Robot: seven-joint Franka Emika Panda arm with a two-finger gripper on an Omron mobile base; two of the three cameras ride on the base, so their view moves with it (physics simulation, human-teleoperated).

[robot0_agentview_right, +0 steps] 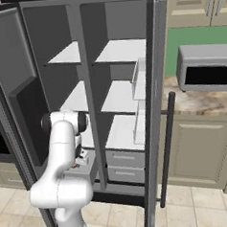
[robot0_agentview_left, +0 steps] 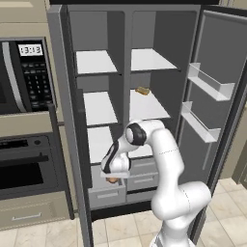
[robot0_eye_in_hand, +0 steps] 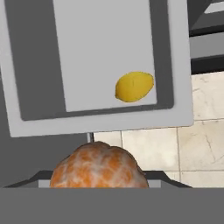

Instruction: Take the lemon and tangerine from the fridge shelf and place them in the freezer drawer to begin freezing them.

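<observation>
My gripper (robot0_agentview_left: 114, 176) hangs low at the left side of the open fridge, shut on the tangerine (robot0_eye_in_hand: 98, 165), a round orange fruit with pale streaks that sits at the bottom of the hand view. In the left base view the tangerine (robot0_agentview_left: 112, 180) peeks out just under the hand. Below it the freezer drawer (robot0_eye_in_hand: 100, 120) stands pulled out, a deep grey box with a pale floor. The lemon (robot0_eye_in_hand: 134, 86), small and yellow, lies on that floor near the front wall. From the right base view the gripper (robot0_agentview_right: 82, 158) is beside the arm's upright link.
Both fridge doors stand open, the right one (robot0_agentview_left: 212, 96) carrying door racks. A tan-brown food item (robot0_agentview_left: 142, 90) lies on a middle shelf. Two shallower grey drawers (robot0_agentview_left: 144, 176) sit right of the freezer drawer. A microwave (robot0_agentview_left: 24, 72) and oven stand left.
</observation>
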